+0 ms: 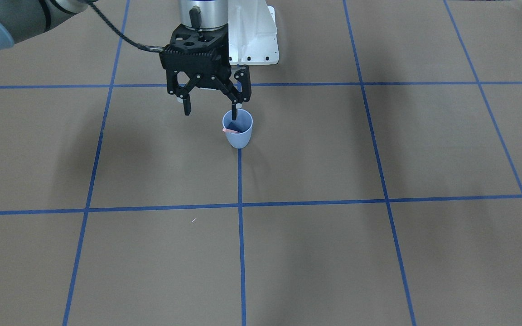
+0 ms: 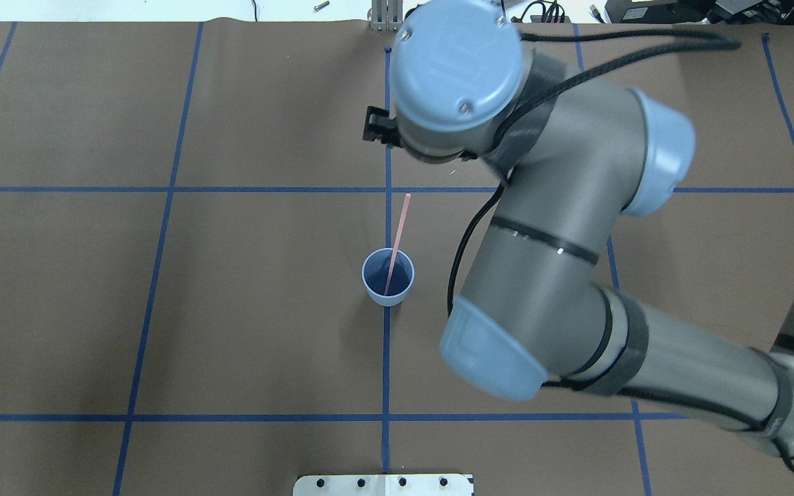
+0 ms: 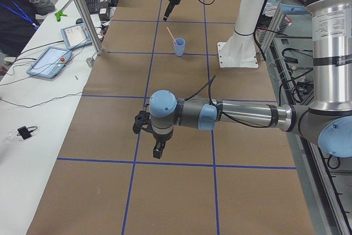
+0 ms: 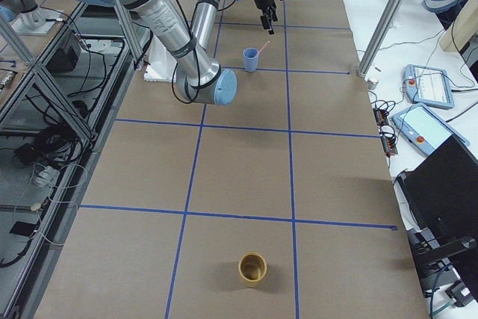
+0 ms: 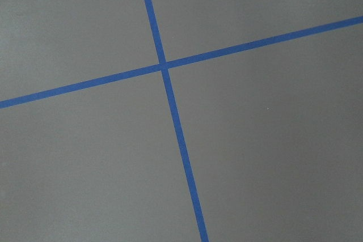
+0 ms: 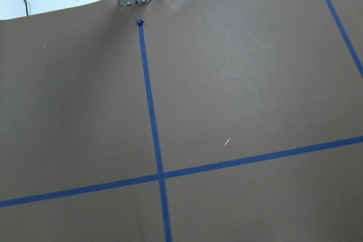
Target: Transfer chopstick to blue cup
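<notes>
The pale blue cup (image 1: 238, 131) stands upright on a blue tape line near the table's middle; it also shows in the overhead view (image 2: 388, 281). The pale pink chopstick (image 2: 399, 227) leans inside it, its upper end sticking out over the rim (image 1: 229, 131). My right gripper (image 1: 211, 108) hangs above the cup with its fingers spread open and empty, clear of the stick. My left gripper (image 3: 158, 148) shows only in the exterior left view, well above bare table far from the cup. I cannot tell whether it is open or shut.
A yellow-brown cup (image 4: 252, 268) stands alone at the table's far right end. The white robot base plate (image 1: 257, 43) lies behind the blue cup. The right arm's elbow (image 2: 542, 275) hangs over the table right of the cup.
</notes>
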Tool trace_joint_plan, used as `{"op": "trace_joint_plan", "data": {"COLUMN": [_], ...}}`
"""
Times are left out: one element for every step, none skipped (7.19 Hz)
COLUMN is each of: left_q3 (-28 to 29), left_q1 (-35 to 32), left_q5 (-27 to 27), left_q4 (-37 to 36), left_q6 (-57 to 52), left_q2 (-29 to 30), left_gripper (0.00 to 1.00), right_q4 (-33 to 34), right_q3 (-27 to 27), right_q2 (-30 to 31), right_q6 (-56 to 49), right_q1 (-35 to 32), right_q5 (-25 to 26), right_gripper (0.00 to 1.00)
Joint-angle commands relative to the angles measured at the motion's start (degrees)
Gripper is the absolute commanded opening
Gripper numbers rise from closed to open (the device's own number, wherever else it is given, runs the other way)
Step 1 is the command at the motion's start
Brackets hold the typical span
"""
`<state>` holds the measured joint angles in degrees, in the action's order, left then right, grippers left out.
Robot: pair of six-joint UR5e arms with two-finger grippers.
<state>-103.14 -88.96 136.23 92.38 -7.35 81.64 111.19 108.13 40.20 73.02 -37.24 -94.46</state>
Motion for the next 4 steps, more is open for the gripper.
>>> {"op": "trace_joint_plan", "data": {"left_q3": [-0.4, -0.4, -0.7, -0.4], "left_q1": [-0.1, -0.1, 0.2, 0.5], "left_q5": [0.0, -0.2, -0.3, -0.5], "left_q4": [-3.4, -3.6, -3.6, -3.6], "left_q6": [-0.2, -0.6, -0.8, -0.8], "left_q2": [0.2, 0.4, 0.7, 0.5], "left_gripper": [0.99, 0.99, 0.99, 0.99], "right_q4": [-0.5, -1.7, -5.8, -10.0], "right_q3": [-2.5, -6.6, -9.7, -12.7], "right_q2": [4.9, 6.5, 10.3, 14.1], "right_q6": [-19.0, -28.5, -39.5, -45.5], "right_q1": [-14.3, -20.2, -25.0, -27.9], "right_q5": [-11.6, -16.9, -21.6, -23.0], "right_gripper": [1.0, 1.0, 1.0, 1.0]}}
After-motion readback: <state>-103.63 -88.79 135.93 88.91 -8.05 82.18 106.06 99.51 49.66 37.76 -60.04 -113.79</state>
